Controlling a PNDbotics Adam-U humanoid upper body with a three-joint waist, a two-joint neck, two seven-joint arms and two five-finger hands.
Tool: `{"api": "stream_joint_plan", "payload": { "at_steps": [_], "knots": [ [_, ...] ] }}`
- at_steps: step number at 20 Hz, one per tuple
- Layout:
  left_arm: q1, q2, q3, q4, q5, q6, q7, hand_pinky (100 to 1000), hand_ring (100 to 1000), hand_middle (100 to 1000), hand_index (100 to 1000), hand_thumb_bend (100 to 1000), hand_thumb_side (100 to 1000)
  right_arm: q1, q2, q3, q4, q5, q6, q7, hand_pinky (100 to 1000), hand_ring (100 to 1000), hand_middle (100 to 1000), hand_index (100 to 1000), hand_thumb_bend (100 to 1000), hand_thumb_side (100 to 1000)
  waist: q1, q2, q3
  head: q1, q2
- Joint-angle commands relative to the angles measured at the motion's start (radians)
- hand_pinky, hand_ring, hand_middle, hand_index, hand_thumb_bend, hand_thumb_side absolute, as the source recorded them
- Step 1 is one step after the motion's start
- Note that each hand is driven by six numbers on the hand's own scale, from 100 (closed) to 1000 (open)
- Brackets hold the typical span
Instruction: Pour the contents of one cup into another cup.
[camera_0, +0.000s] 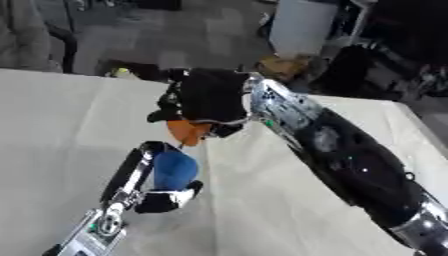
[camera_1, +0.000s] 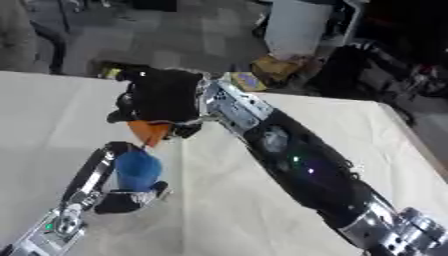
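Blue and upright, a cup (camera_0: 174, 171) is held above the cream-covered desk (camera_0: 52, 130) near the lower left of the scene, gripped by the left robot hand (camera_0: 166, 199), whose dark fingers curl round the cup's base while a finger runs up its left side. The left arm comes in from the near left corner. Just above and beyond the blue cup, an orange cup (camera_0: 187, 131) hangs tipped over, its mouth pointing down toward the blue cup's open mouth, the two close together but seemingly not touching. The right robot hand (camera_0: 206, 100), black and bulky, is wrapped round the orange cup's upper part, hiding most of it; the long black-and-silver right arm reaches in diagonally from the near right corner across the desk. Whether anything is falling between the cups cannot be made out, nor can any contents be seen in either. By the look of it the pour itself is in hand: the orange cup is already inverted or nearly so over the receiving cup. What follows would call for holding the blue cup steady beneath the lip, keeping the orange cup's mouth over the opening until it empties, then turning it upright and setting it down on open desk away from the blue one. Beyond the desk's far edge lies grey floor with a pale bin (camera_0: 302, 25) and dark clutter.
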Motion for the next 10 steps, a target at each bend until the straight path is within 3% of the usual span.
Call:
{"api": "stream_joint_plan", "payload": {
  "at_steps": [1, 7, 10],
  "knots": [
    [-0.021, 0.001, -0.001, -0.020, -0.003, 0.003, 0.001, 331, 337, 245, 516, 451, 100, -0.016, -0.023, -0.009, -0.019, 0.008, 0.002, -0.009, 909, 426, 410, 864, 433, 100, 0.006, -0.019, -0.002, -0.002, -0.003],
    [-0.021, 0.003, -0.002, -0.023, -0.008, 0.007, 0.003, 332, 337, 244, 516, 453, 100, -0.014, -0.027, -0.016, -0.020, 0.002, 0.010, -0.014, 898, 420, 405, 860, 425, 100, 0.007, -0.020, -0.002, -0.002, -0.004],
    [-0.017, 0.005, 0.001, -0.024, -0.009, 0.009, 0.012, 333, 337, 244, 516, 455, 100, -0.007, -0.030, -0.029, -0.015, -0.061, 0.030, -0.025, 841, 396, 385, 847, 406, 100, 0.008, -0.019, -0.002, 0.000, -0.005]
  ]
}}
